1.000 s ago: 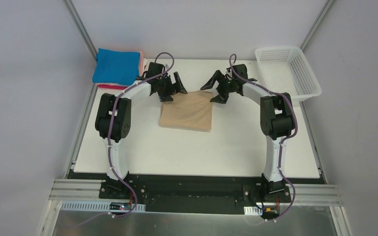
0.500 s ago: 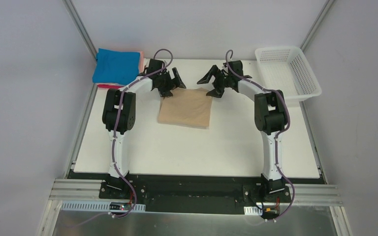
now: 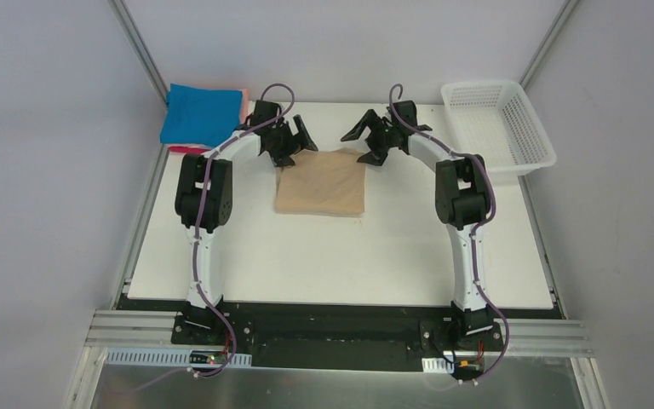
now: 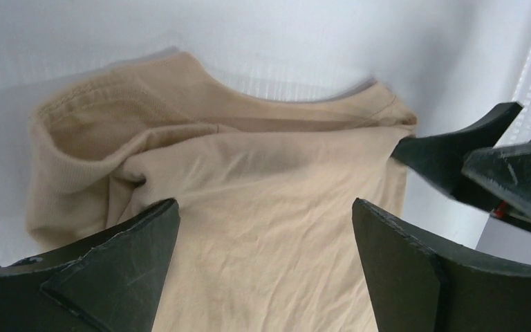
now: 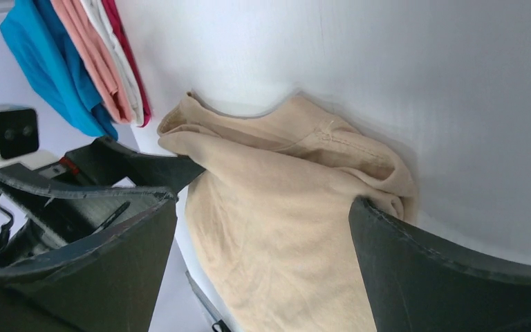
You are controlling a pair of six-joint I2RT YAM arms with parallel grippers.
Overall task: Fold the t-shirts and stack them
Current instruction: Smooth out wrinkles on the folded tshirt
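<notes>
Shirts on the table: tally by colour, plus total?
tan shirt: 1, lying flat between the arms
blue shirt: 1, top of the stack at the far left corner
pink shirt: 1, in the stack
white shirt: 1, in the stack
red shirt: 1, in the stack
Total: 5

Lab test cell: I am working at a white table, plain panels enclosing it, aluminium rail bordering its near edge.
</notes>
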